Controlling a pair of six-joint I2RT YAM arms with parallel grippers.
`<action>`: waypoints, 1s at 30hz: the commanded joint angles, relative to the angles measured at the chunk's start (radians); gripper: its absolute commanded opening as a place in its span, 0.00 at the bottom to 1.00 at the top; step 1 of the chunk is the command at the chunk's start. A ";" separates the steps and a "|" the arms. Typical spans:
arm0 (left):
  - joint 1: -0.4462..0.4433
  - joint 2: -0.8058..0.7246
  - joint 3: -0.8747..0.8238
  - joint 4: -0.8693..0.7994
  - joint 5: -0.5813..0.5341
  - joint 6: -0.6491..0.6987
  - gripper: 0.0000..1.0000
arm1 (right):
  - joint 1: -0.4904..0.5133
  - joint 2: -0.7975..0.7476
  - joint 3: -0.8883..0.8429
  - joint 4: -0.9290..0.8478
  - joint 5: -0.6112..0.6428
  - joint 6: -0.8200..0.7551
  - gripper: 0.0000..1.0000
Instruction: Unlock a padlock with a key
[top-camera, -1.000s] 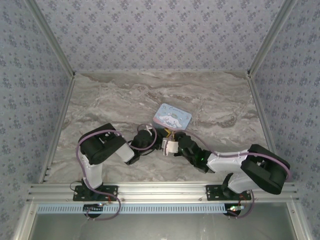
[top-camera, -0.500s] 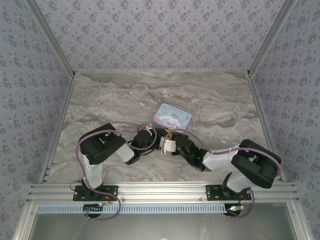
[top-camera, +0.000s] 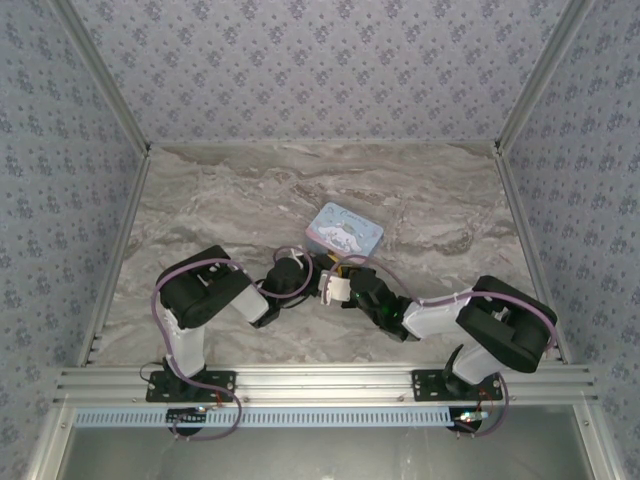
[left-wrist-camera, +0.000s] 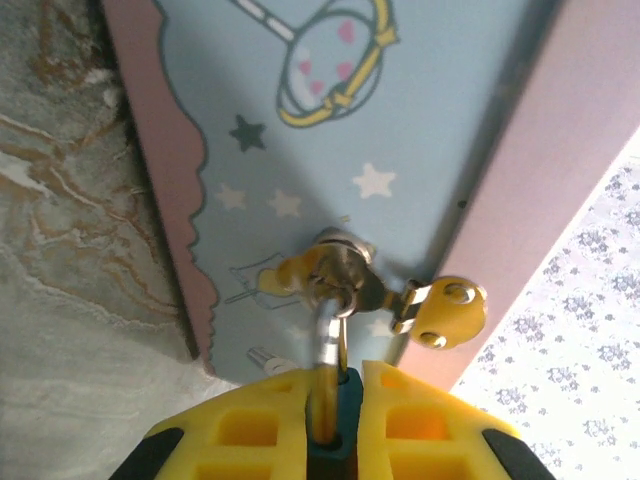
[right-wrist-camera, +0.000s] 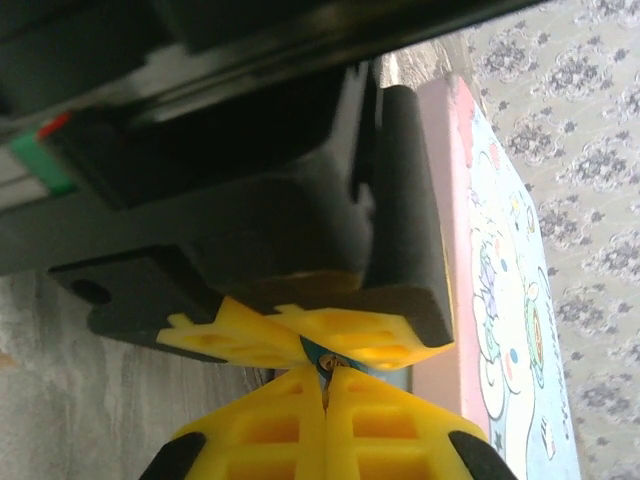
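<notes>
Hard by the tin (top-camera: 345, 230) edge, left end effector (left-wrist-camera: 338, 372) clamps the padlock (left-wrist-camera: 328, 360), right end effector (right-wrist-camera: 325, 376) pinches the key (right-wrist-camera: 328, 362).

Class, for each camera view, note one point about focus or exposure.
Top external: evenly lit, no glare on the marble table. Left wrist: tin box sharp, yellow fingers blurred, wallpaper washed-out. Right wrist: the left end effector, close up, is dark and soft.

The desk (top-camera: 240, 195) looks like grey wavy stone. The walls (top-camera: 320, 70) have little blue flowers. A metal rail (top-camera: 320, 381) crosses the front.
</notes>
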 joint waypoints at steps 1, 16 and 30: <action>-0.006 -0.016 0.023 0.053 0.033 0.004 0.00 | -0.009 -0.018 0.026 0.018 0.034 0.036 0.00; -0.004 -0.016 0.025 0.049 0.032 0.004 0.00 | -0.001 -0.093 0.037 -0.061 -0.038 0.464 0.00; -0.003 -0.027 0.020 0.016 0.029 0.030 0.18 | -0.008 -0.053 0.015 -0.068 -0.106 0.687 0.00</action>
